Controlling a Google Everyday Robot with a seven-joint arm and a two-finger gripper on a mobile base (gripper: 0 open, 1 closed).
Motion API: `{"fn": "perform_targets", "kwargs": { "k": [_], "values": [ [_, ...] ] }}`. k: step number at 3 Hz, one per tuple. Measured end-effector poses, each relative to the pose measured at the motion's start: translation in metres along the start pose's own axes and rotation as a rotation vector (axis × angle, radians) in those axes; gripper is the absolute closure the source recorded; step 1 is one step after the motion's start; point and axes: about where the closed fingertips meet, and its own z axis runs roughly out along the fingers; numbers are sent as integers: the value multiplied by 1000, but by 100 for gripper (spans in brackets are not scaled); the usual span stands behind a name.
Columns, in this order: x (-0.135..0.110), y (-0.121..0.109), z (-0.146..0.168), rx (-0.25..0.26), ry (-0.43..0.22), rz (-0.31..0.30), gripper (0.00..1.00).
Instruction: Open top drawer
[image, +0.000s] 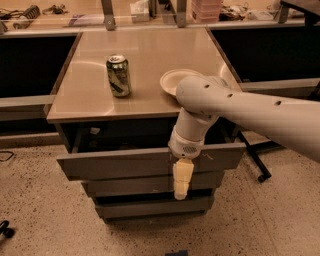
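Gripper is hanging tip-down at centre frame, against the top drawer front, right of its middle. Grip state: can't tell. Front is running left-right, sitting partly out; I'd say the pull is heading toward frame bottom.

Green camo-looking soda can standing upright on the tan tabletop, with a pale paper plate just to its right, not touching. Under that, two narrower grey drawer fronts, both shut. Speckled floor. A black wheeled leg sits off right, and there's clutter on the back counter.
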Motion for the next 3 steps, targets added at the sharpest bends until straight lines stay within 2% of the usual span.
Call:
{"fn": "perform_targets", "kwargs": {
  "k": [1, 2, 3],
  "values": [
    [3, 23, 0, -85, 20, 10, 0],
    [8, 45, -14, -165, 86, 18, 0],
    [8, 45, -14, -165, 86, 18, 0]
  ]
}}
